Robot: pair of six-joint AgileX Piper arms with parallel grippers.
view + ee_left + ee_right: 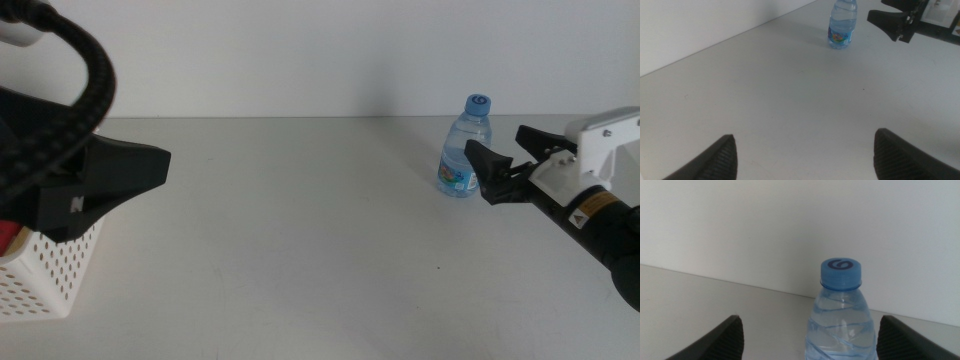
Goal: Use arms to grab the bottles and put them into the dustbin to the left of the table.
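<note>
A small clear water bottle [466,150] with a blue cap stands upright on the table [300,230], far right near the back wall. My right gripper [493,142] comes in from the right, open, with its tips just right of the bottle and apart from it. In the right wrist view the bottle [842,325] stands right of centre ahead of the open right gripper [810,322]. My left gripper [140,170] hangs above the white perforated dustbin [50,270] at the left edge. In its wrist view the left gripper [805,150] is open with nothing in it. The bottle [842,27] is far off.
A patch of red [8,237] shows at the dustbin's rim under the left arm; what it is I cannot tell. The left arm's thick black cable [70,70] fills the upper left. The white wall runs close behind the bottle.
</note>
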